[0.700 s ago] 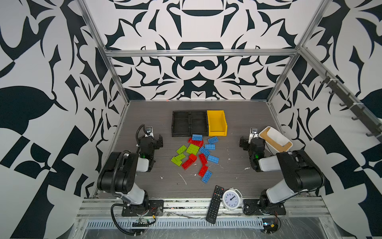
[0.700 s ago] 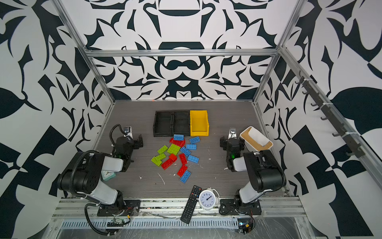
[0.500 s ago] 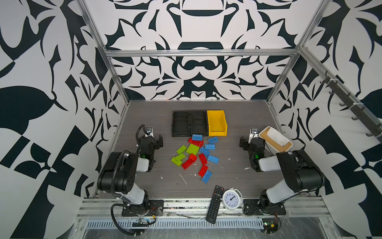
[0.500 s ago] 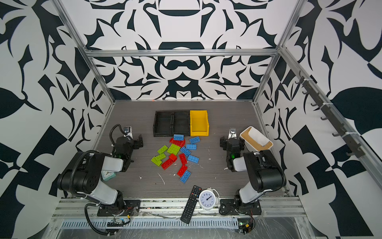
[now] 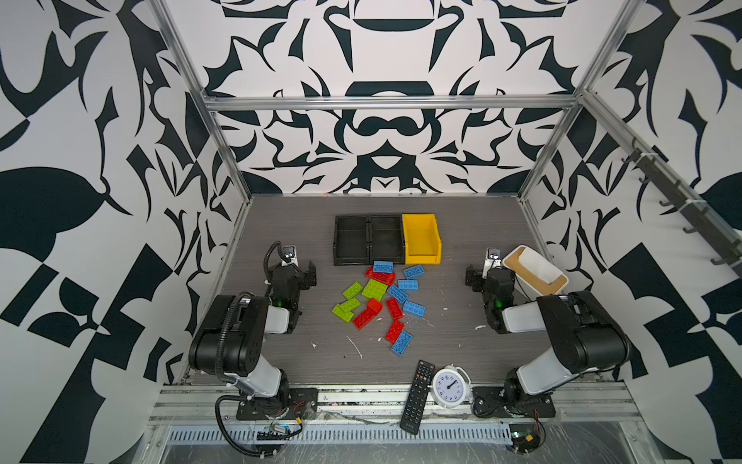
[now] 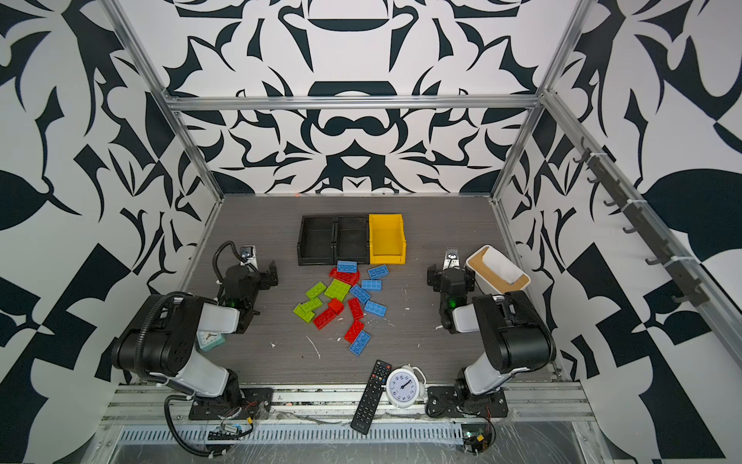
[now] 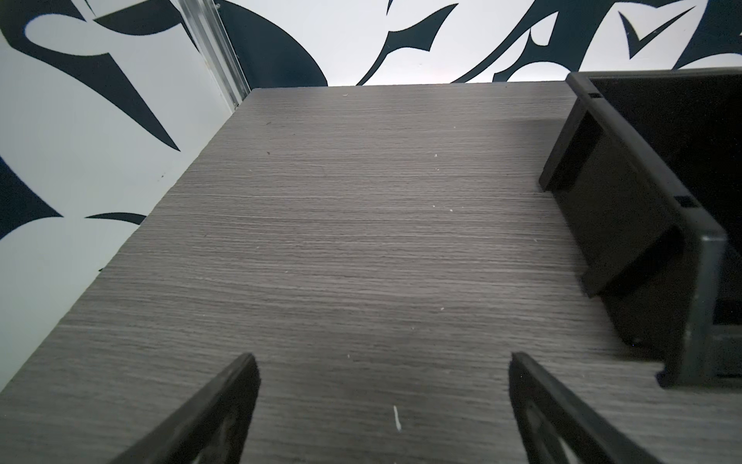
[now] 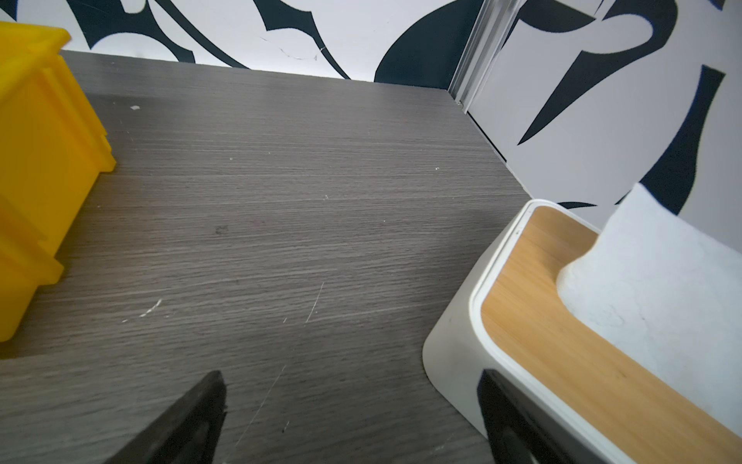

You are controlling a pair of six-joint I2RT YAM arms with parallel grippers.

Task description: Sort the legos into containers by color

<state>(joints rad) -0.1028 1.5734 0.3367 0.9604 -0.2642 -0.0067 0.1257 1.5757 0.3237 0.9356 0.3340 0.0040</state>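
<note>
A grey wood-grain desk [image 5: 461, 349], flecked with white chips, stands inside black-and-white patterned walls. A small teal clock [image 6: 209, 339] is half hidden behind the left arm. The legos [image 5: 374, 289] lie loose mid-desk, with the black trays [image 5: 368, 241] and yellow bin [image 5: 423, 259] at their 12 o'clock. The left tool [image 7: 381, 361] at 9 o'clock and the right tool [image 8: 353, 375] at 3 o'clock both gape wide and hold nothing.

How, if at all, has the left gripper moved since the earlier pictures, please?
No. The left gripper sits open, just as far left of the black trays as before.
</note>
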